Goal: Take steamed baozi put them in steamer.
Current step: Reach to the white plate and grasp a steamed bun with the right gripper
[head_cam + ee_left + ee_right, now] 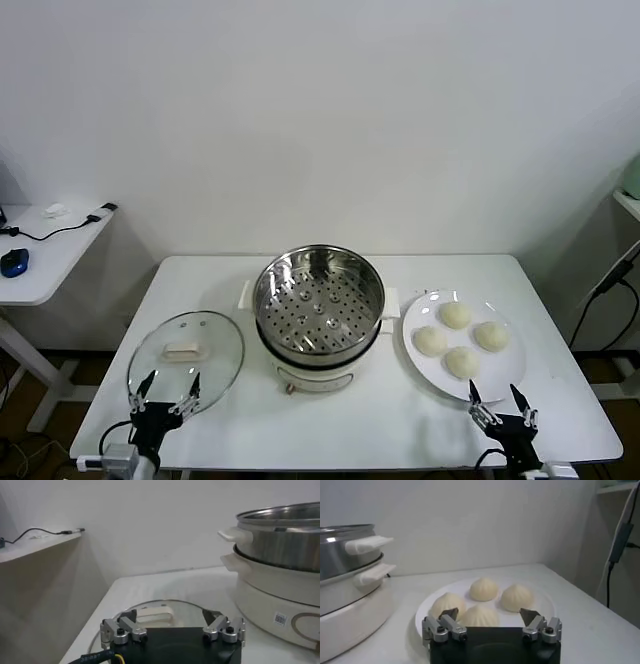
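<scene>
steamer [318, 310] sits uncovered mid-table, ready for the baozi [460, 341]; right hand [502, 405] moves and left hand [165, 392] waits, fingers apart.

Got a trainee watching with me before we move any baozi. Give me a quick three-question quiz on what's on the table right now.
1. How many steamed baozi lie on the white plate?
2. True or false: the glass lid sits on the steamer.
3. Which gripper is nearer the plate: A) left gripper B) right gripper?

Key
1. Four, all on the plate; the steamer tray holds none.
2. False: the lid lies flat on the table to the steamer's left, and the pot is uncovered.
3. B. Both grippers are open and hold nothing, at the table's near edge.
</scene>
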Controlling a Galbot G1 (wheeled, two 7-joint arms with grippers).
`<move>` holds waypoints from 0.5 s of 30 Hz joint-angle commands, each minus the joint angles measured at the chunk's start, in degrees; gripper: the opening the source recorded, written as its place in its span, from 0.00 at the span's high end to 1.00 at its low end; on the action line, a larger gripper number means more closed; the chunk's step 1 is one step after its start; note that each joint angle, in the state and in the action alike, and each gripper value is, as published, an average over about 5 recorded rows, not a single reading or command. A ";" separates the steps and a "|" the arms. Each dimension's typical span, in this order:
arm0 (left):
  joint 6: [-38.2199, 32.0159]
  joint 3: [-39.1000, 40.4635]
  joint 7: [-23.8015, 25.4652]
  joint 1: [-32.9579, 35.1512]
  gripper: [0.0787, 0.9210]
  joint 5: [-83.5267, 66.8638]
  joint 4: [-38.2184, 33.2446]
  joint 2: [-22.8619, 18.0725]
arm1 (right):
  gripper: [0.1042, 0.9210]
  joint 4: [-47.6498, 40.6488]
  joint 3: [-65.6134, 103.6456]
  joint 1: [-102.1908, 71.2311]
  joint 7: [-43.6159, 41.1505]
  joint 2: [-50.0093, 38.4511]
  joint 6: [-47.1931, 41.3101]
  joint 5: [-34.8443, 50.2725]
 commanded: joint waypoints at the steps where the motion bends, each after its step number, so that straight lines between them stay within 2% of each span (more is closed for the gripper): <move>1: 0.17 0.00 -0.03 0.09 0.12 -0.02 -0.25 0.05 | 0.12 -0.90 0.50 13.34 0.21 -5.19 -8.73 -3.45; 7: 0.01 0.34 -0.15 0.70 0.12 0.08 -0.97 0.09 | 0.12 -8.18 -7.06 32.61 -0.78 -18.21 -18.10 -1.03; 11: -0.02 0.40 -0.18 1.17 0.12 0.09 -1.75 -0.07 | 0.12 -14.25 -16.97 43.24 -15.11 -30.39 -22.31 -3.18; 15: -0.09 0.16 -0.26 1.48 0.12 0.02 -2.33 -0.08 | 0.12 -22.31 -30.48 54.28 -30.18 -41.20 -17.78 -10.08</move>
